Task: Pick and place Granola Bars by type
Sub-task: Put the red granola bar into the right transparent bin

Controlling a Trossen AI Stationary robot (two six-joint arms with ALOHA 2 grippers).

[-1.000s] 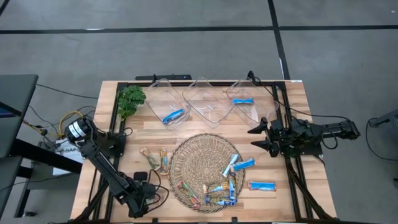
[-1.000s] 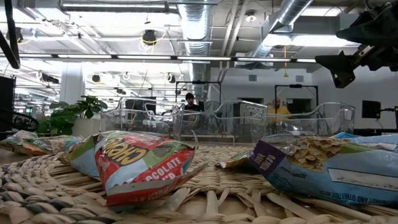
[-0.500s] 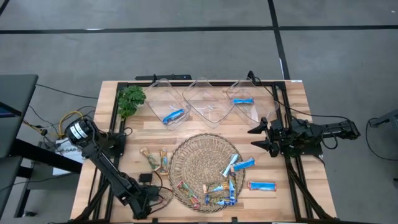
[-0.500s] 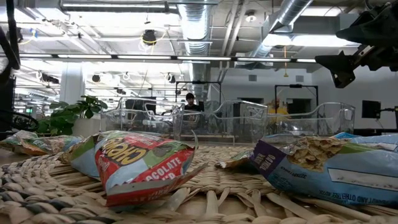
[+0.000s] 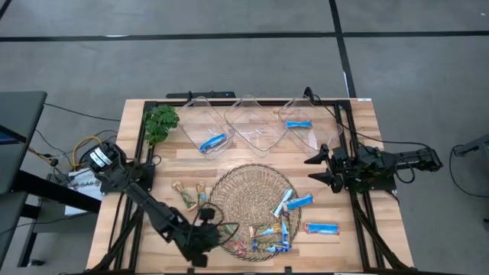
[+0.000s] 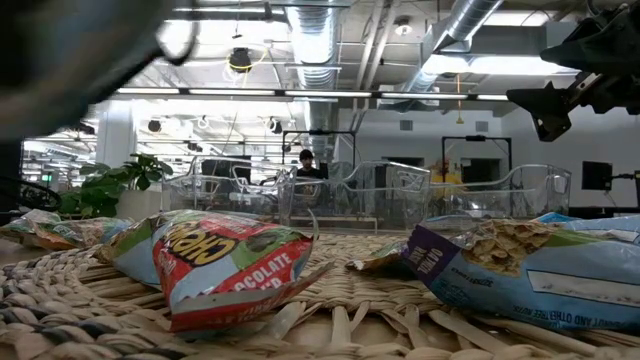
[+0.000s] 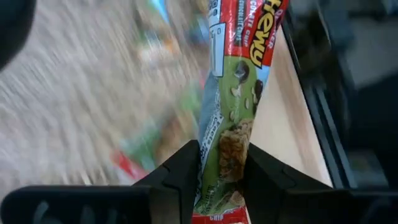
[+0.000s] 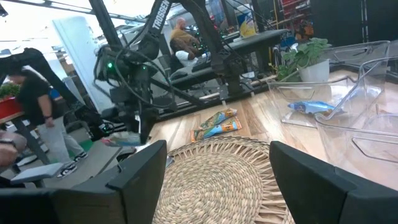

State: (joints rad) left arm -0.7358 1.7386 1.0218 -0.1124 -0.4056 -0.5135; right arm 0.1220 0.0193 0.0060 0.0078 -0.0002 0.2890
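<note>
My left gripper (image 5: 208, 231) hangs over the near-left rim of the round wicker tray (image 5: 244, 191), shut on a green-and-red granola bar (image 7: 233, 93). More bars lie in the tray: bright blue ones (image 5: 298, 202) at its right and a mixed heap (image 5: 263, 241) at its near side. A few brownish bars (image 5: 191, 195) lie on the wood left of the tray, and a blue one (image 5: 321, 228) to its right. My right gripper (image 5: 317, 168) waits open at the right edge, touching nothing. My left gripper pinches the green-and-red bar between its two fingers (image 7: 180, 171), on the wrapper's flat faces near one end (image 7: 224, 155). The bar runs along the fingers and sticks out well past their tips. The fingers slant down toward the tray, and the bar appears lifted clear.
Three clear bins stand along the far edge: the left bin (image 5: 208, 128) and the right bin (image 5: 304, 122) each hold a blue bar, and I see no bar in the middle bin (image 5: 256, 126). A green plant (image 5: 160, 122) stands at the far left. People show in the room behind.
My left gripper has travelled from the table's near-left corner toward the right, up to the wicker tray's near-left rim. It has risen a little and tipped from pointing steeply down to a shallower slant. My right arm has kept still.
</note>
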